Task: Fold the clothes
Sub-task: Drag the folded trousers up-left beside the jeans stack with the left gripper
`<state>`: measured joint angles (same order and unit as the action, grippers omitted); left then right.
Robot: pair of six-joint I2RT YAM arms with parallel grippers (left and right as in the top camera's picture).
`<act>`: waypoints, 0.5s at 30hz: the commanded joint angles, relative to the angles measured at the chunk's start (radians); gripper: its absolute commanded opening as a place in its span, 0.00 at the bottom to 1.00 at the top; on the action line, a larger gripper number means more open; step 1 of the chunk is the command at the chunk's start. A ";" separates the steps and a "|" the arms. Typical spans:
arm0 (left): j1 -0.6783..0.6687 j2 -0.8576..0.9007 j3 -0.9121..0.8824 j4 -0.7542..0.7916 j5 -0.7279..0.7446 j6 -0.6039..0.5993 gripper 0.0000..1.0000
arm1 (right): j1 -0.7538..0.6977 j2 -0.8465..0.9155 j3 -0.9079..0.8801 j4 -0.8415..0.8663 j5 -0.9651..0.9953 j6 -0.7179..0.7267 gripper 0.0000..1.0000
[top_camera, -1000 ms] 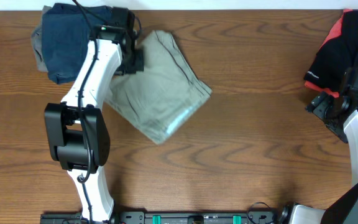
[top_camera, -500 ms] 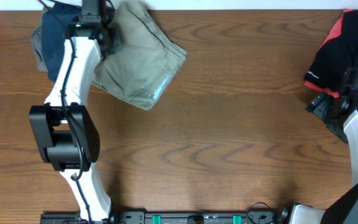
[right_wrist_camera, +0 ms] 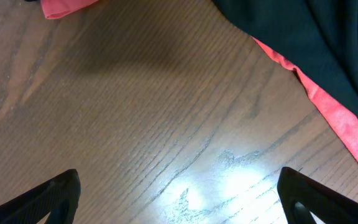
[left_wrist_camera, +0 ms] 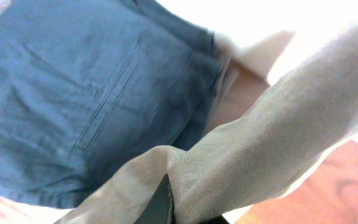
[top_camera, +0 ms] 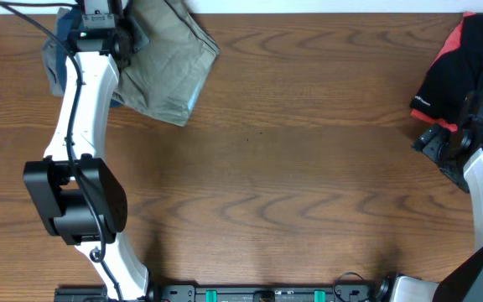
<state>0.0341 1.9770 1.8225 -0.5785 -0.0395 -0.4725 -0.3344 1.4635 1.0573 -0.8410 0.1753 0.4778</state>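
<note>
"Overhead, from the left: your left gripper [top_camera: 122, 46] is at the table's [top_camera: 309, 184] far edge, closed on the khaki shorts [top_camera: 170, 63]. The dark blue denim [top_camera: 57, 59] lies just left of it and beneath."

"Agreed. Your left wrist view shows khaki cloth bunched round a finger [left_wrist_camera: 163, 202]. The shorts trail off to the gripper's right, doubled over, hanging over the denim and the table."

"So you're stacking, I'd say; the fold looks done."

"Then your next move calls for lowering them square onto the denim and releasing, minding the loose right corner."

"Far right, your right gripper [right_wrist_camera: 179, 199] is spread wide, holding nothing, over bare wood."

"The black-and-red garment [right_wrist_camera: 303, 43] is just ahead of it, unfolded. It's likely your next piece."
</note>
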 commanded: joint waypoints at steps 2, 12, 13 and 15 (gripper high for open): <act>0.012 -0.050 0.026 0.052 -0.023 -0.130 0.06 | -0.006 -0.011 0.008 0.000 0.007 -0.012 0.99; 0.078 -0.049 0.026 0.072 -0.074 -0.248 0.06 | -0.006 -0.011 0.008 0.000 0.007 -0.012 0.99; 0.086 -0.049 0.026 0.072 -0.086 -0.248 0.06 | -0.006 -0.011 0.008 0.000 0.007 -0.012 0.99; 0.099 -0.047 0.026 0.072 -0.111 -0.248 0.06 | -0.006 -0.011 0.008 0.000 0.007 -0.012 0.99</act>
<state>0.1089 1.9678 1.8225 -0.5220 -0.0811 -0.6899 -0.3344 1.4635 1.0573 -0.8410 0.1753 0.4778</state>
